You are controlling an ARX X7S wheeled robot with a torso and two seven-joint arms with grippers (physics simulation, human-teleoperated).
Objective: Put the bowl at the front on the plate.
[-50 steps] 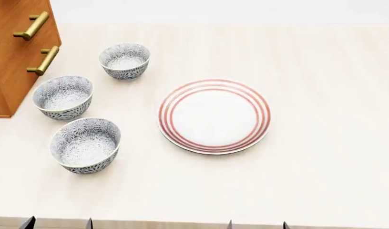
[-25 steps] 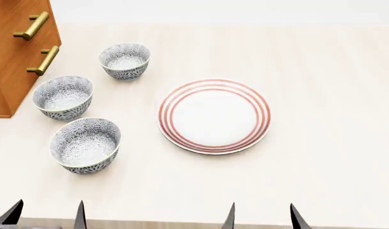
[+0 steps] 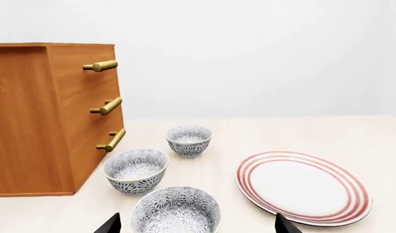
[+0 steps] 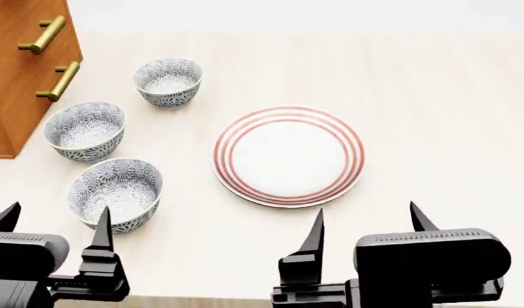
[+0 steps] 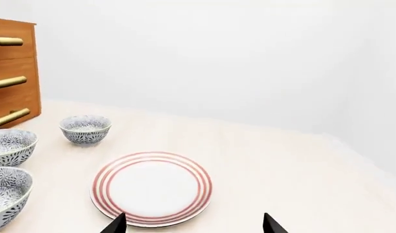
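Three patterned grey-and-white bowls stand in a row left of the plate. The bowl at the front (image 4: 116,192) is the nearest one, also seen in the left wrist view (image 3: 175,211). The red-ringed white plate (image 4: 288,156) lies bare to its right (image 5: 151,188). My left gripper (image 4: 54,218) hovers open just short of the front bowl, its fingers spread wider than the bowl (image 3: 198,225). At the near rim of the plate my right gripper (image 4: 366,218) is open with nothing between its fingers (image 5: 192,224).
The middle bowl (image 4: 85,130) and the far bowl (image 4: 167,81) stand behind the front one. A wooden drawer cabinet (image 4: 22,64) with brass handles stands at the far left. The pale tabletop (image 4: 451,128) stretches right of the plate.
Both grippers have come up from the bottom edge of the head view and forward over the table. The bowls and plate have not moved.
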